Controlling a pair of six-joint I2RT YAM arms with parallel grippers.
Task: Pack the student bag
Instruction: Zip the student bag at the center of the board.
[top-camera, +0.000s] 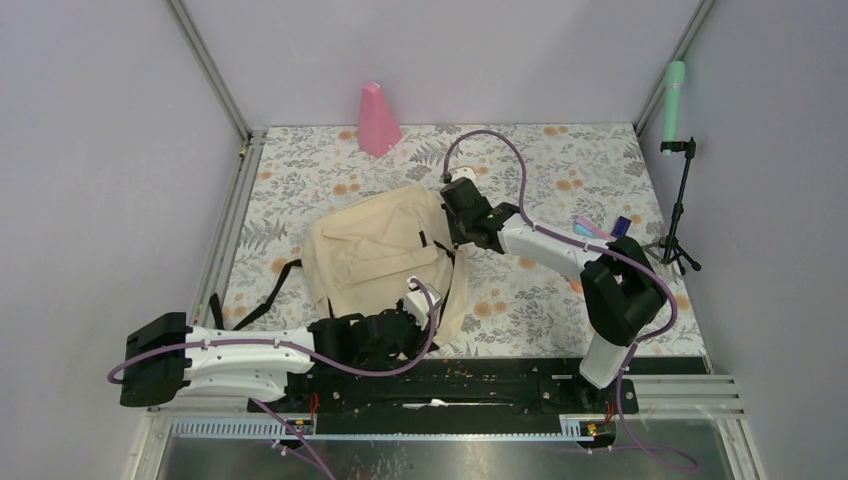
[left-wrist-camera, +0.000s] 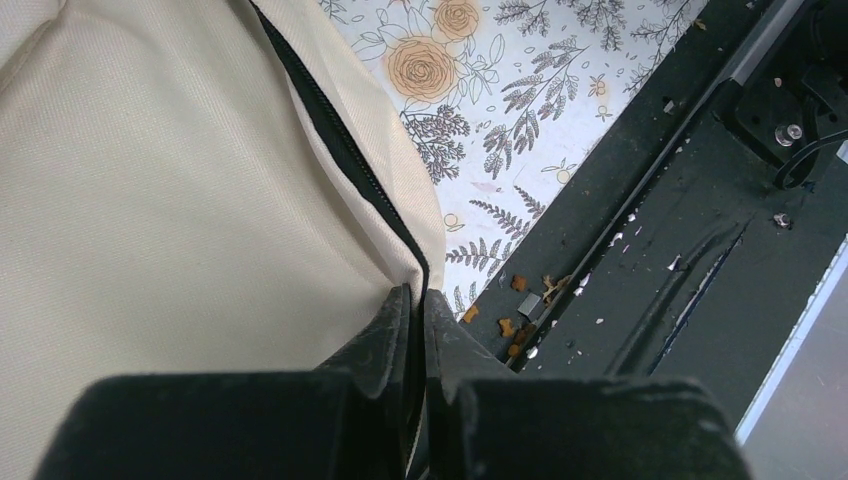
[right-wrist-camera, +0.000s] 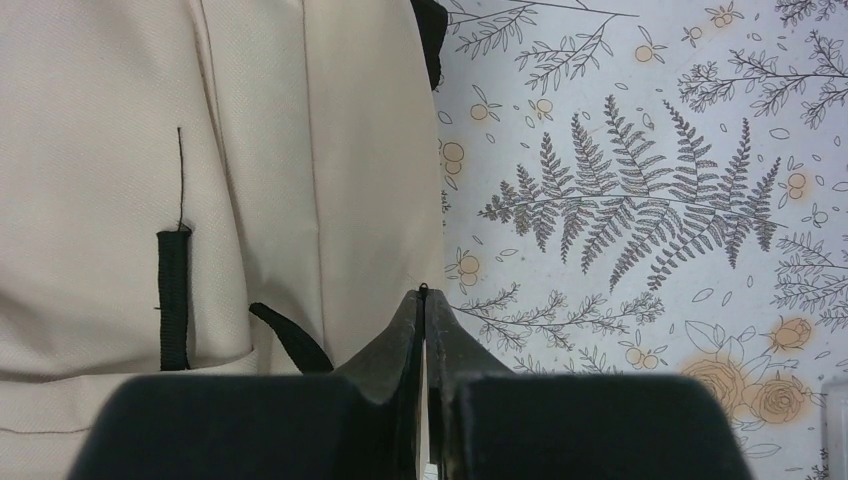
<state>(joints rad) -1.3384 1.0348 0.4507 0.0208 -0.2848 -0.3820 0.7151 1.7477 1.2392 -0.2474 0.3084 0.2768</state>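
Both jaws clamped on student bag (top-camera: 370, 250) edges.

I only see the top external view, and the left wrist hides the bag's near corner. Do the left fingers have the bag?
Observer: Yes, the left fingers are shut on the student bag, right at its black zipper.
Operator: And the other arm?
Observer: The right fingers are pressed together at the bag's side edge; a dark bit shows at their tips.
Operator: Zipper open there?
Observer: No, the stretch in view looks closed.
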